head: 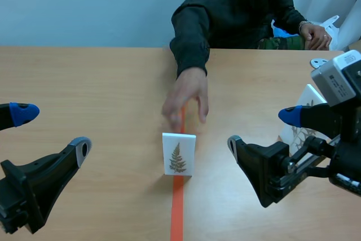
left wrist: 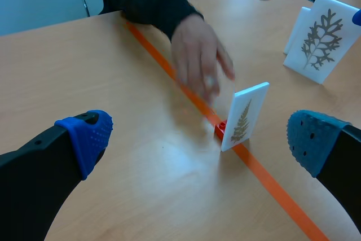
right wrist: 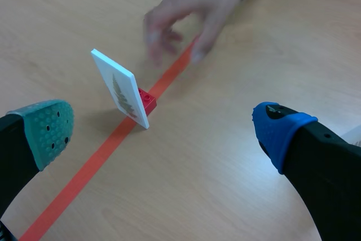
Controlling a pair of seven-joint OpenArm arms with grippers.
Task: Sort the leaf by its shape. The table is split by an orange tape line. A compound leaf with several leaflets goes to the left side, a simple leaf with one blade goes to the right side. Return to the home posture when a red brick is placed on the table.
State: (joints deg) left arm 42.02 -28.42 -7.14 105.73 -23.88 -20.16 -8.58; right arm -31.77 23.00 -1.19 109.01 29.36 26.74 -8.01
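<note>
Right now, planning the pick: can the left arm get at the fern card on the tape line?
Probably yes: left pincer open, bare table up to the fern card; the person's hand hovers just behind it.

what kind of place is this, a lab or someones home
Probably a robotics lab test bench: a wooden table split by an orange tape line, the left claw and right claw open either side of a leaf card, and a seated person's hand over the line.

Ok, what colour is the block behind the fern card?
Red block, clearest in the right wrist view.
</note>
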